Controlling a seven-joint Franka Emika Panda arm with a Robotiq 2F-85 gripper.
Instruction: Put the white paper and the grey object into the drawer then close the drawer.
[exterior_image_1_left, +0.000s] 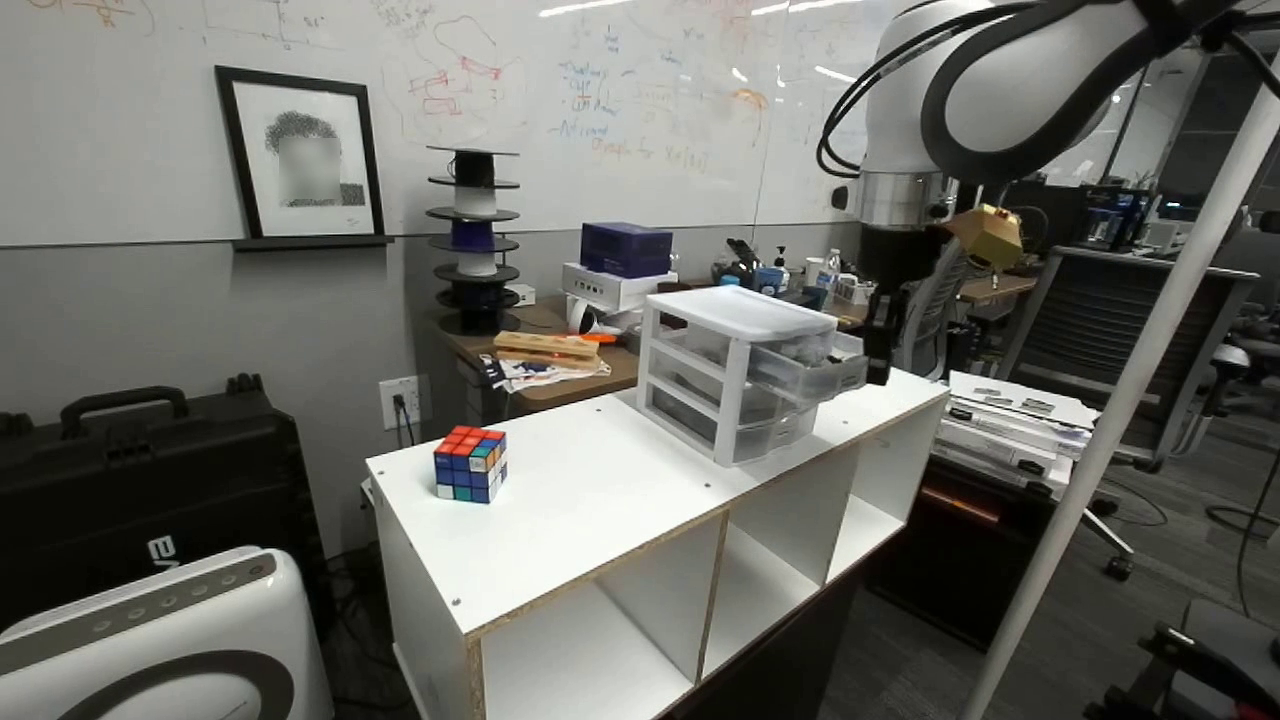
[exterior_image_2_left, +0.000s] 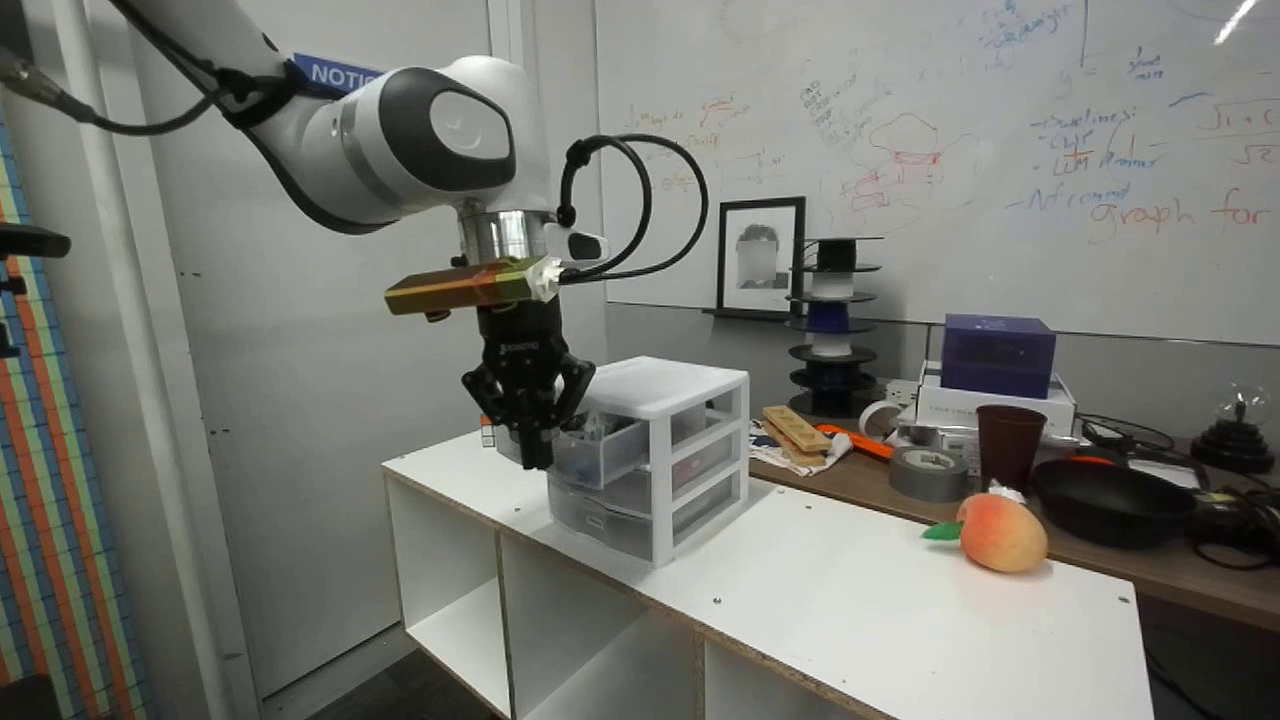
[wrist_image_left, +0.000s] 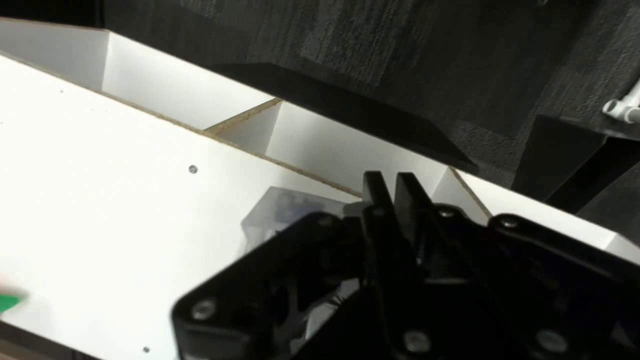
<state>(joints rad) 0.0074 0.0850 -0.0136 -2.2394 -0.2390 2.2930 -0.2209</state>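
I find the gripper (wrist_image_left: 392, 175) pointing down, its fingers (wrist_image_left: 376, 187) almost pressed together, with a thin slit between the tips. It stands just beside the front of the top drawer (exterior_image_2_left: 615, 455); whether they touch, I cannot tell. That drawer sits partly out of the drawer unit (exterior_image_1_left: 745, 312) and holds greyish contents (exterior_image_1_left: 805, 347), blurred by the plastic; I cannot single out the white paper or the grey object among them. The unit stands upright on the white shelf (exterior_image_2_left: 830, 610). On the same top I record a puzzle cube (exterior_image_1_left: 470, 463) near one end and a peach (exterior_image_2_left: 1003, 535) with a green leaf (exterior_image_2_left: 941, 532), well apart from the unit. The desk (exterior_image_2_left: 1120, 568) beyond bears a black pan (exterior_image_2_left: 1112, 503) and a dark cup (exterior_image_2_left: 1008, 445). A whiteboard (exterior_image_2_left: 740, 60) with writing stands behind.
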